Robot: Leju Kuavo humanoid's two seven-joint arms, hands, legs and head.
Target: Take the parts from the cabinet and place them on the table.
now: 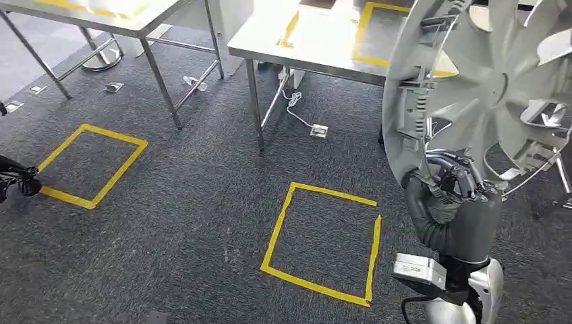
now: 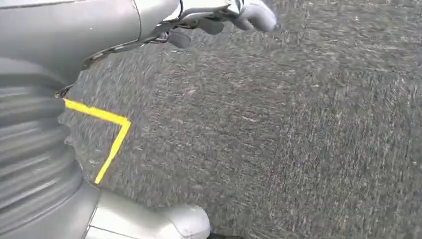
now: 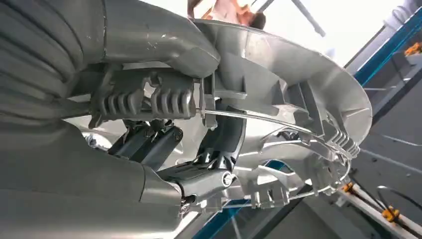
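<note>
Your left robot hand [image 2: 219, 20] hangs over the carpet [image 1: 202, 202], holding nothing, fingers apart | steel surface [image 1: 324, 40] stands ahead | your right robot hand [image 1: 448, 196] grips the wheel cover [image 1: 485, 81] upright by its rim.

Silver-grey wheel cover [image 1: 485, 88] above dark fingers [image 1: 450, 181]; yellow tape squares [image 1: 322, 236] mark speckled charcoal carpet [image 1: 195, 202] below.

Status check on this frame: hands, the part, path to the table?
Right hand grips wheel cover at its rim, held upright. Left hand holds nothing. Steel table ahead, floor between bare carpet.
</note>
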